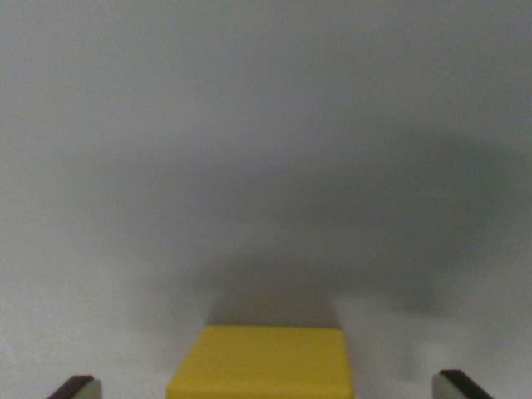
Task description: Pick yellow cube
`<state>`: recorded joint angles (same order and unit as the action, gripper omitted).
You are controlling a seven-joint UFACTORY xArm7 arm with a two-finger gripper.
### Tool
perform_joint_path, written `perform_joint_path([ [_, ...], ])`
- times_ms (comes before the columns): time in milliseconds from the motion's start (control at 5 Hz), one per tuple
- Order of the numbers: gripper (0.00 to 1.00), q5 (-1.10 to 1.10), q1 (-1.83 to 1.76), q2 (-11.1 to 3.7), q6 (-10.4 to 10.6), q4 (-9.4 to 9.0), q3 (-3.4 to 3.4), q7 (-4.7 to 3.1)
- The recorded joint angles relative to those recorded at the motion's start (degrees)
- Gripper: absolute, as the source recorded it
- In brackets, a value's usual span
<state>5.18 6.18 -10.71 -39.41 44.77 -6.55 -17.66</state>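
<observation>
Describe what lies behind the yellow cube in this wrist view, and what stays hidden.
Behind the yellow cube there is only its dark shadow on the plain grey surface. The cube's underside and lower part are cut off by the frame edge.

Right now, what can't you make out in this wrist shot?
- Cube: the wrist view's bottom edge cuts off its lower part.
- Claw: only two finger tips show at the bottom corners, apart from the cube.
- Surface: soft focus, plain grey, no edges or other things visible.
</observation>
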Motion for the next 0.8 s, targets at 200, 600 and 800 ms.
perform_joint_path([
  [200,0.00,0.09,0.15,-0.20,1.2,-1.14,-0.19,-0.48],
  [600,0.00,0.15,0.25,-0.34,2.1,-1.99,-0.33,-0.84],
  [800,0.00,0.15,0.25,-0.34,2.1,-1.99,-0.33,-0.84],
])
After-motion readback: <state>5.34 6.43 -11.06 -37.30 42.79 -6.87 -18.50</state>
